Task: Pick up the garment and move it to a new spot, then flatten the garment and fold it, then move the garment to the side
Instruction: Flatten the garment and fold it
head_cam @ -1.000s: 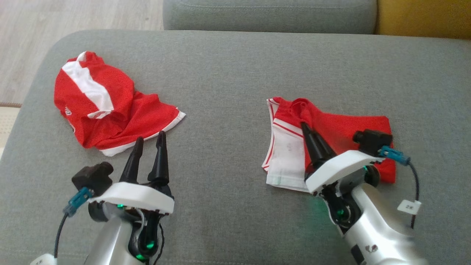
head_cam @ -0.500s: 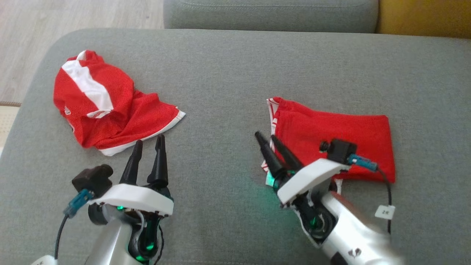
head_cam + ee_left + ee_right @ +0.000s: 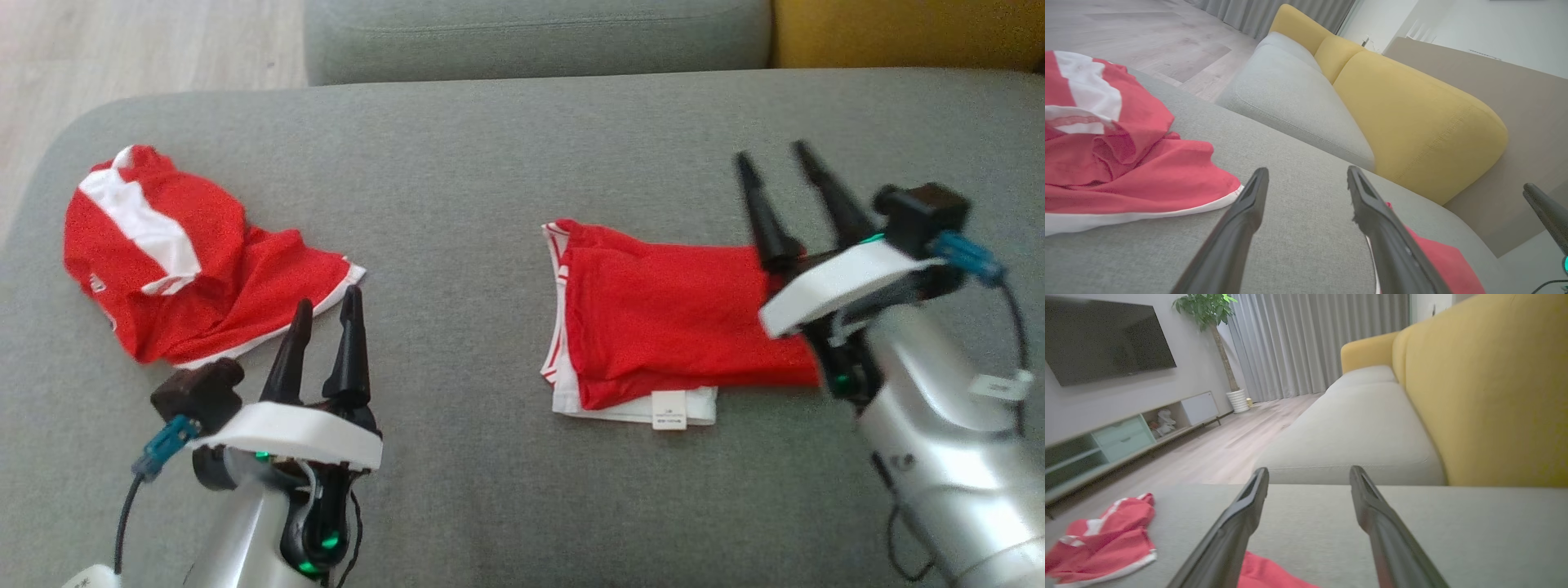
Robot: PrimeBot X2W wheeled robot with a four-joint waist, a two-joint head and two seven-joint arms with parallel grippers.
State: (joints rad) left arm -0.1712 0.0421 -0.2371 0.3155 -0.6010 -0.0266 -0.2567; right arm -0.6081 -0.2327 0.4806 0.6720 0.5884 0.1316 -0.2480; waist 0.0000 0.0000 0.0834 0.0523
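2 red garments lie on the grey sofa seat [image 3: 490, 163]. We see the folded red garment [image 3: 669, 327] right of centre, lying flat, with a white label [image 3: 669, 410] at its near edge. Our right end effector [image 3: 771, 152] is over that garment's right end, fingers spread wide, holding nothing and pointing toward the backrest [image 3: 531, 33]. Our left end effector [image 3: 328, 296], also parted and empty, is just beside the hem of the crumpled red-and-white shirt [image 3: 188, 269], well apart from the folded garment.
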